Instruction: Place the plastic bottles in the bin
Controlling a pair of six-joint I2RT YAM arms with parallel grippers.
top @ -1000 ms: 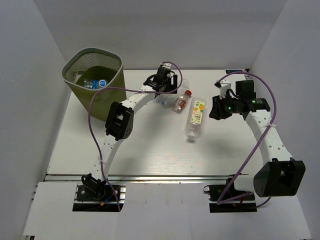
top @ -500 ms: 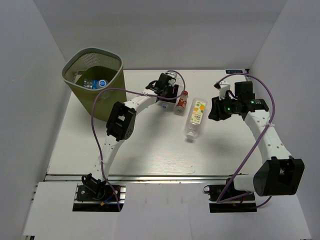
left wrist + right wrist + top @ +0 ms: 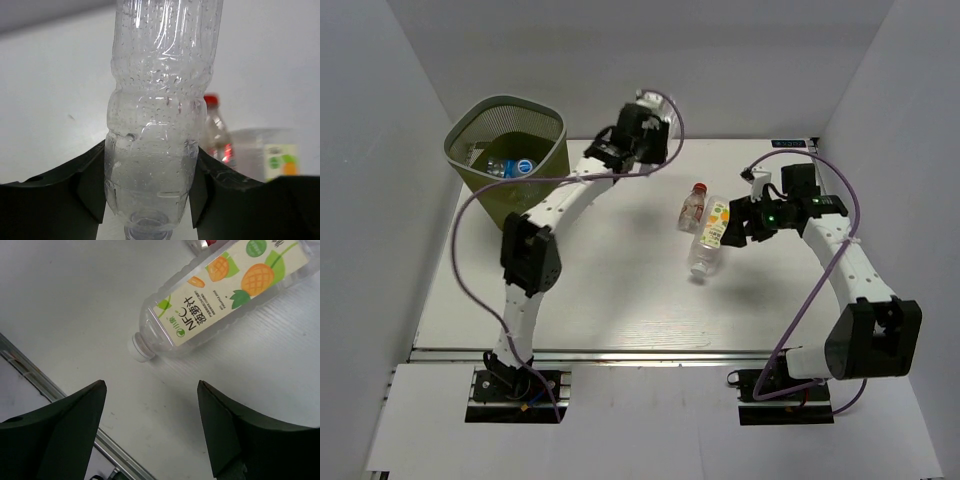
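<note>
Juice bottle (image 3: 220, 295): flat on the surface (image 3: 600, 290), near centre, neck toward the near edge; same spot as a second ago.
Right pincer (image 3: 150, 425): spread wide now, half-shut a moment back; drawn in leftward to hover just right of the juice bottle, touching nothing.
Red-capped bottle (image 3: 694, 207): lying just far-left of the juice bottle; shifted slightly right within the last second.
Left pincer (image 3: 150, 190): closed in from wide within the last second, now pinching the clear bottle (image 3: 160, 100) low on its body, near the neck.
Clear bottle's place: taken from beside the red-capped bottle, lifted off the surface and moved slightly farther back; in the air right of the bin (image 3: 470, 190), not yet over the rim.
Bin: far left, a blue-capped bottle (image 3: 523, 166) and at least one more already inside.
Meaning: grasp looks secure, so probably carry and drop next; two bottles left on the surface, with the right pincer seemingly lined up for the juice bottle.
</note>
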